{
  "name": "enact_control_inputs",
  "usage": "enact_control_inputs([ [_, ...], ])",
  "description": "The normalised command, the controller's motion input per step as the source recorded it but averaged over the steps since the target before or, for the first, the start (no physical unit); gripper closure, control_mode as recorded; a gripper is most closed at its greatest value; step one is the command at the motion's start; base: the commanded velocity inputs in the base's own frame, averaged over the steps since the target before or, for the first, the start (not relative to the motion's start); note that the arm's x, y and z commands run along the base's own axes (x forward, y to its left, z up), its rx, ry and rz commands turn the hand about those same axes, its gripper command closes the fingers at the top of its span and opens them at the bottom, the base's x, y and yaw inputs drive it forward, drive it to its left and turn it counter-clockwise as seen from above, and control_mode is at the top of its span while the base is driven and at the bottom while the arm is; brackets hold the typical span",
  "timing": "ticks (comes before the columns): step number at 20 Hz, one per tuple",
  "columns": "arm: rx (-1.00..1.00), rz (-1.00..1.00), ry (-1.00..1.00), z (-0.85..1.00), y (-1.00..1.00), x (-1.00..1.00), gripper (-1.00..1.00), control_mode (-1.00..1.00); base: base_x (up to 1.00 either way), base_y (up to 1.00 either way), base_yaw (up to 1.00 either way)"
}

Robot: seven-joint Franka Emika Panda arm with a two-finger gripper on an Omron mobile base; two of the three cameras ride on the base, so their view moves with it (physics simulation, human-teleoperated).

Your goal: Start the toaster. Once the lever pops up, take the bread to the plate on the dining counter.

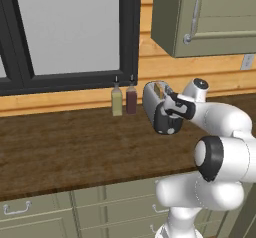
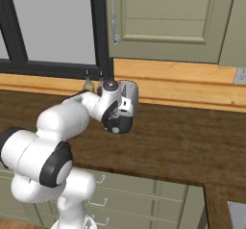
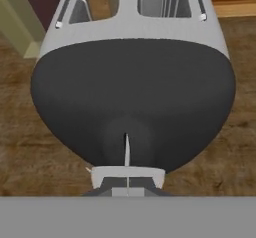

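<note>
One toaster [image 1: 154,98], centre-right in the left base view, stands on the dark wood-grain bench [image 1: 65,152] beside two sauce bottles [image 1: 123,101]. We see our gripper [image 1: 167,124] against its dark rounded end; fingers apparently together, though we cannot tell. Smooth curved plastic may let them slip off the lever. Tan bread [image 1: 160,88] peeks out.

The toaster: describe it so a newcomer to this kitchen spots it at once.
Start at the big dark-framed window above the dark wood worktop. Just below its bottom-right corner, against the wooden wall, two sauce bottles stand side by side. The toaster is the silvery rounded box right of them, bulkier than either, with bread in its top.
</note>
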Motion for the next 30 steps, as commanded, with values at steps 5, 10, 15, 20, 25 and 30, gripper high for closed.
enact_control_inputs([
  [5,0.0,0.0,0.0,-0.04,0.0,0.1,1.0,-1.0,0.0,0.0,0.0],
  [10,0.0,0.0,0.0,-0.38,0.0,-0.17,1.0,-1.0,0.0,0.0,0.0],
  [15,0.0,0.0,0.0,-0.58,0.0,-0.27,1.0,-1.0,0.0,0.0,0.0],
  [20,0.0,-0.01,-0.01,-0.51,0.0,-0.11,1.0,-1.0,0.0,0.0,0.0],
  [25,0.01,-0.01,-0.03,-0.22,0.0,-0.14,1.0,-1.0,0.0,0.0,0.0],
  [30,0.01,0.0,-0.11,0.55,0.0,-0.6,1.0,-1.0,0.0,0.0,0.0],
])
